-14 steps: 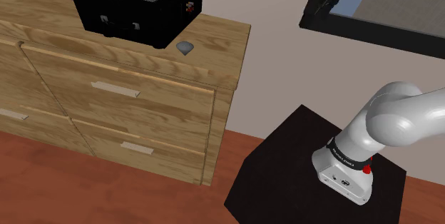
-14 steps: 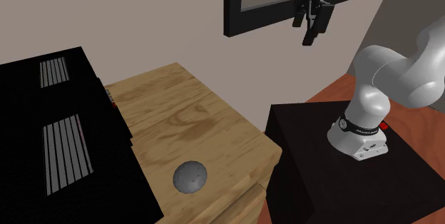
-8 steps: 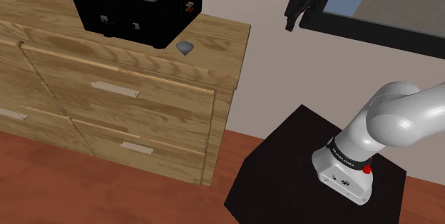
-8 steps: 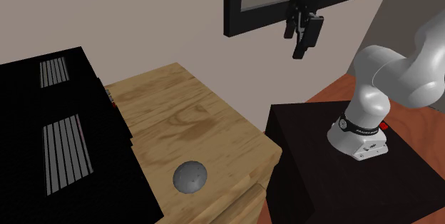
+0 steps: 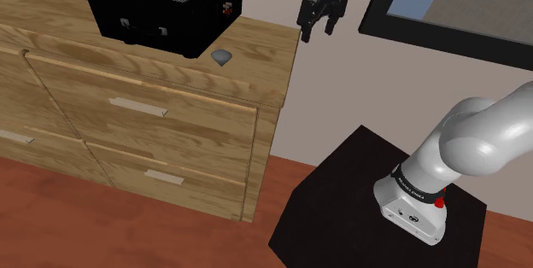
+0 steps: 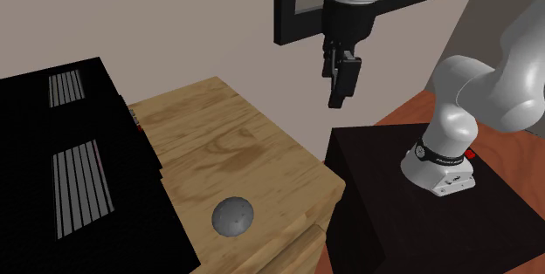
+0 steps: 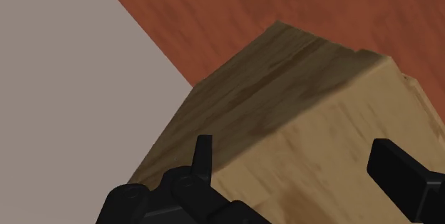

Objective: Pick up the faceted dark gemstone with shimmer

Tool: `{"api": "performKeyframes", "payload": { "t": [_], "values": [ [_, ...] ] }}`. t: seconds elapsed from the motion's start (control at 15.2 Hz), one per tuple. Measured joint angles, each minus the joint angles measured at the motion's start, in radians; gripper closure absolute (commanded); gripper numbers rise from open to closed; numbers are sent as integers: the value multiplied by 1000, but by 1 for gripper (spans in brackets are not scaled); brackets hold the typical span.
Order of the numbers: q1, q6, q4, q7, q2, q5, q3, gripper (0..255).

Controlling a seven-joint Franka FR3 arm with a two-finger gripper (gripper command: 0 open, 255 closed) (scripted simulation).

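In the shoulder view, the end effector [image 5: 317,31], fingers spread and empty, is held high at two o'clock of the grey gemstone [image 5: 224,56], presumably to clear the dresser [image 5: 266,46] edge.

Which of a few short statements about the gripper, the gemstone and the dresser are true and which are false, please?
1. The gripper is open and holds nothing. True.
2. The grey gemstone lies on the floor. False: it lies on top of the wooden dresser.
3. The gemstone lies close to the black box on the dresser. True.
4. The gripper touches the gemstone. False: it hangs in the air near the dresser's end, well apart from the gemstone.
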Motion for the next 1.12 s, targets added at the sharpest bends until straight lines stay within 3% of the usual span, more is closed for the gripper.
{"api": "performKeyframes", "payload": {
  "t": [0.46,1.12],
  "values": [
    [20,77,154,126,231,4,70,0],
    [84,94,520,298,615,-61,128,0]
  ]
}}
